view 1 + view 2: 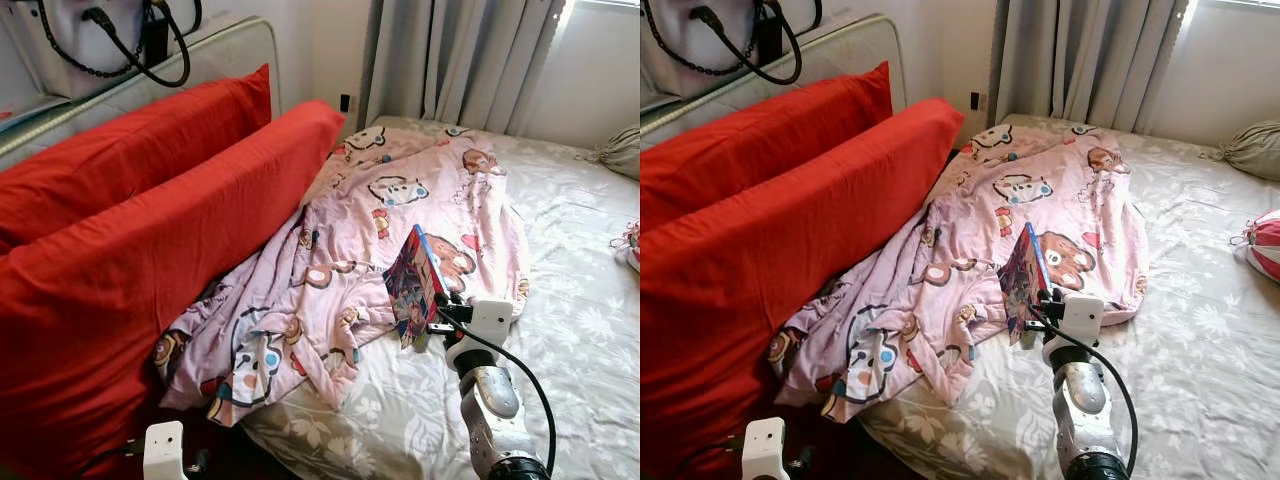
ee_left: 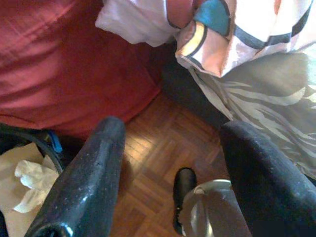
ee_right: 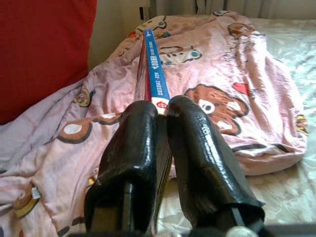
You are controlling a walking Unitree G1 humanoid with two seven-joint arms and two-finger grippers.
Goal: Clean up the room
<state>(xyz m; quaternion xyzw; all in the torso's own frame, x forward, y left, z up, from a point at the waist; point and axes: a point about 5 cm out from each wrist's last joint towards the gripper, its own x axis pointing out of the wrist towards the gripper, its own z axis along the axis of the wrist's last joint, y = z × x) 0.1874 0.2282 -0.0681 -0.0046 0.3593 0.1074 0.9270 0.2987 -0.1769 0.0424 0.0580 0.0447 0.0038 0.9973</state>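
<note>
My right gripper is shut on the lower edge of a thin, colourful children's book. It holds the book upright on its edge well above the bed. In the right wrist view the book's blue spine runs out from between the two closed fingers. Under and behind the book, a crumpled pink cartoon blanket is spread over the mattress. My left gripper hangs low beside the bed, open and holding nothing, above a wooden parquet floor.
Two big red pillows lean along the left side of the bed. The floral sheet lies bare to the right. A grey cloth bundle and a striped item lie at the far right. Curtains hang behind.
</note>
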